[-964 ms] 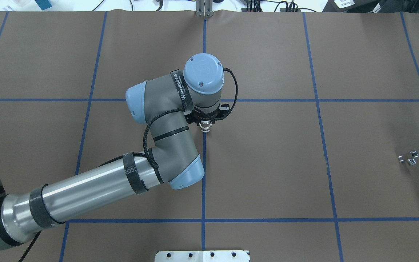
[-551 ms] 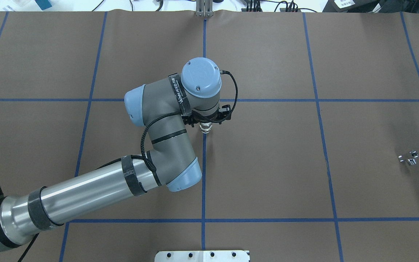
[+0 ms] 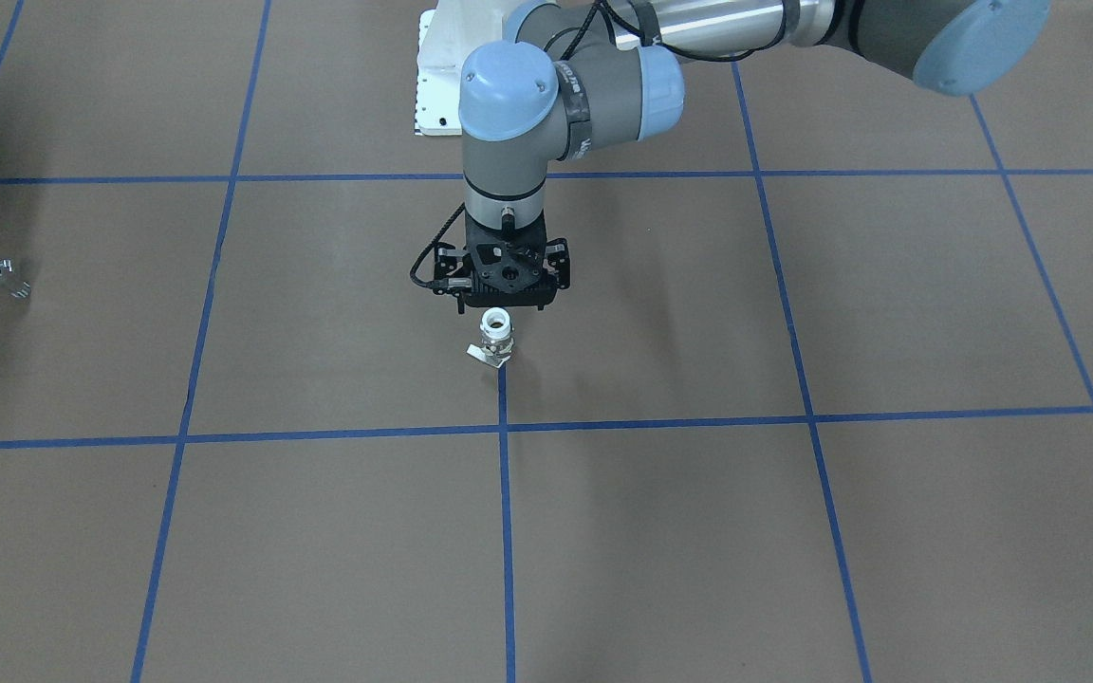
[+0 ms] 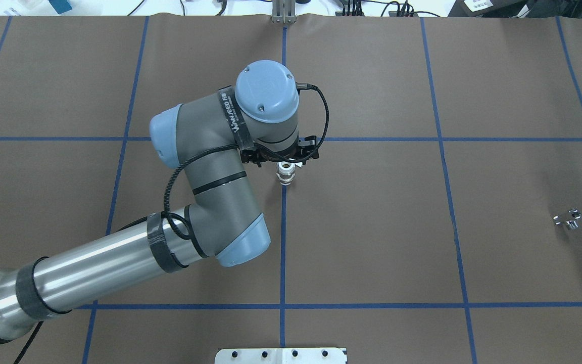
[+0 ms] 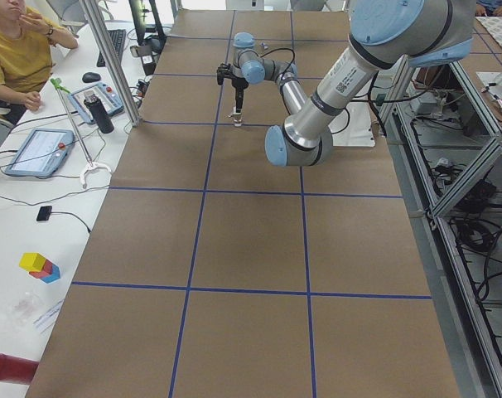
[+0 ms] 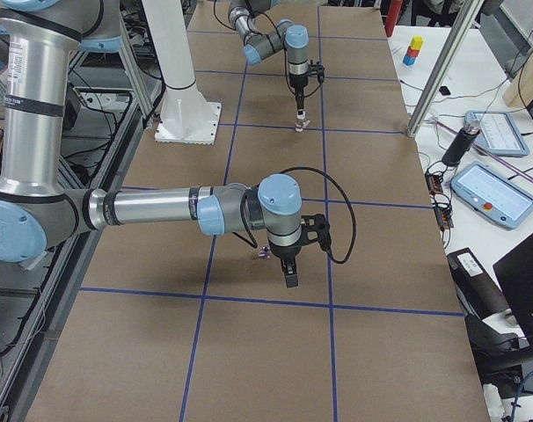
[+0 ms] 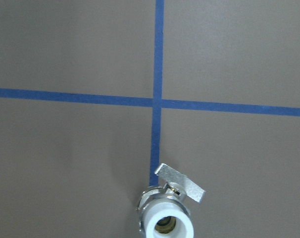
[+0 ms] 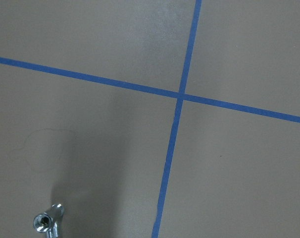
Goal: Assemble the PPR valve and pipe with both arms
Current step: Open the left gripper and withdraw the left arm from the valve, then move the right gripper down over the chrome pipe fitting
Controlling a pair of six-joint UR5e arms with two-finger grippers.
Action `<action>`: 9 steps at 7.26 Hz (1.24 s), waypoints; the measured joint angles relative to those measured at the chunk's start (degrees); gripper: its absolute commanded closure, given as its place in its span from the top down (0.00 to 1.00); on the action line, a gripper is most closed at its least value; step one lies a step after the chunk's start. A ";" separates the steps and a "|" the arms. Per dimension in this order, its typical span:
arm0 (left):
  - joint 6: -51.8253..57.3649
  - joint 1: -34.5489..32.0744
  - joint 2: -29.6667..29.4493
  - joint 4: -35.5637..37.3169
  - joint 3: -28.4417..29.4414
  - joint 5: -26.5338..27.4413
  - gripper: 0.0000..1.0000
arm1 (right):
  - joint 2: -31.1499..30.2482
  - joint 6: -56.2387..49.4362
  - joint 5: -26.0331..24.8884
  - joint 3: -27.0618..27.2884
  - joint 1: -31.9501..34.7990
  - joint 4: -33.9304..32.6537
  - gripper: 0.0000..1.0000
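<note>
Table: a brown sheet divided into squares by blue tape.
Near edge: a white bolted base plate sits at its middle.
Left arm: the left arm comes in from the near left corner, bends at the elbow and ends over the middle of the tabletop with its wrist pointing straight down.
Pipe: the pipe is a small shiny metal piece lying close to the right edge, roughly midway between the near and far edges.
Right claw: the right claw shows only in the side camera. It hangs fingers-down above the sheet, just beside the pipe and apart from it. Open or closed, I cannot tell.
Valve: the valve stands upright at the middle of the tabletop, on a tape line. Its white ring end is up and its flat lever tab sticks out at the base toward the right edge.
Left claw: the left claw hangs directly over the valve. From the side its fingertips seem to end just above the white ring rather than around it, so the valve looks free. The fingers are spread.
Far edge: a metal bracket sits at its middle. Beyond it a person in a yellow shirt sits at a white desk with a tablet.
</note>
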 measured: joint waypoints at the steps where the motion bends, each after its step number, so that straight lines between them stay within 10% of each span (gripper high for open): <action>1: 3.81 -1.08 3.73 3.60 -6.67 -0.05 1.00 | 0.01 0.00 0.00 0.03 0.00 0.85 1.00; 4: 27.35 -11.05 16.95 14.30 -24.25 -3.47 1.00 | 0.10 0.12 1.02 0.45 0.00 2.25 1.00; 9: 75.33 -42.69 39.22 15.37 -26.20 -16.53 1.00 | 0.24 13.52 2.63 6.34 -4.35 2.13 1.00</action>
